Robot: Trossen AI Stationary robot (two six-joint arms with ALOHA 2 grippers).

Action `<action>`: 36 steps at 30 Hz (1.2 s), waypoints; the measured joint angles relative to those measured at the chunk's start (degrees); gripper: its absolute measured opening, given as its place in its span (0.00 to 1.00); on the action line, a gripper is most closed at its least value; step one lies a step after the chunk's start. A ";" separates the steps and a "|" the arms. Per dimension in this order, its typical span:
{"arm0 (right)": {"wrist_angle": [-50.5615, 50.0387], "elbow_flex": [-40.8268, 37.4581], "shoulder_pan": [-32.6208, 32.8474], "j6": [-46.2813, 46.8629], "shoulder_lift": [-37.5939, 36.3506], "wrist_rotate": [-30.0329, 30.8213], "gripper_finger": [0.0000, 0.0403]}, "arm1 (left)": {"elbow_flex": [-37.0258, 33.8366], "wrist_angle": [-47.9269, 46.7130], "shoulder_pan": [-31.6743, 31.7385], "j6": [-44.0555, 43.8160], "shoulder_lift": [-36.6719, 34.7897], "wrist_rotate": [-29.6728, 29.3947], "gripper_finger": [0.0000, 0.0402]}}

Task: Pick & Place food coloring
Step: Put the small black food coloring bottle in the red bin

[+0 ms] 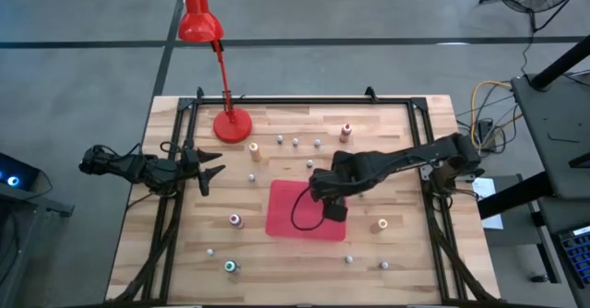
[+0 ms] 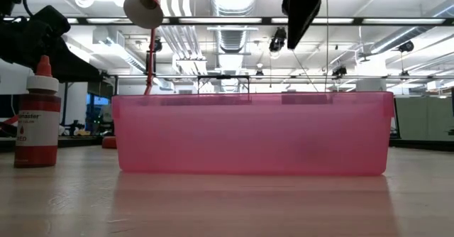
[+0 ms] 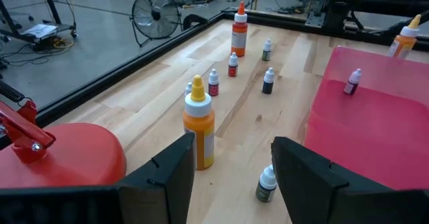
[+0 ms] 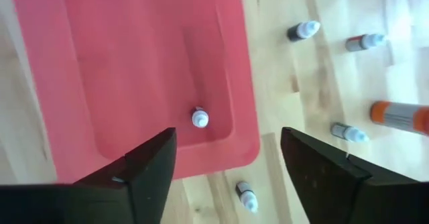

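Between picks — right end effector (image 4: 224,167) over the pink bin (image 1: 286,218), fingers spread and empty.

One small bottle (image 4: 199,118) standing in the bin; other food coloring bottles (image 1: 295,142) scattered on the desk (image 1: 184,253). Next: reach for a nearby loose bottle (image 4: 247,197) and close. Left end effector (image 3: 231,177) open too, waiting near the red lamp (image 1: 230,124). Orange-topped bottle (image 3: 200,123) plain from both wrists — low view mostly bin wall.

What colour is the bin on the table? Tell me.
Translucent pink-red bin; the low view shows it best.
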 joint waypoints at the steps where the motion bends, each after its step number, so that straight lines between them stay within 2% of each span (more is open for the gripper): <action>1: -0.42 0.60 -0.12 0.23 -0.40 0.00 0.69 | 0.00 0.00 0.00 0.00 0.00 0.01 0.42; 6: -1.54 1.46 -0.80 7.74 -3.04 2.74 0.76 | -0.01 0.00 0.01 0.01 -0.01 -0.01 0.42; 11: -4.44 1.32 -1.00 15.13 -5.61 9.91 0.80 | 0.00 0.00 -0.01 0.00 0.00 0.00 0.42; 15: -7.62 1.14 -1.03 18.95 -6.44 13.33 0.82 | -0.01 0.02 0.01 -0.01 0.01 -0.01 0.42; 22: -7.81 -4.82 -1.28 23.31 -8.61 13.35 0.86 | 0.01 0.02 0.00 0.01 0.00 0.01 0.42; 29: -3.37 -18.11 -2.23 28.13 -13.50 8.09 0.88 | 0.00 0.00 -0.01 0.01 0.01 0.00 0.42; 36: 3.19 -30.48 -2.20 32.94 -18.88 5.52 0.88 | 0.01 0.00 0.00 0.01 0.00 0.00 0.42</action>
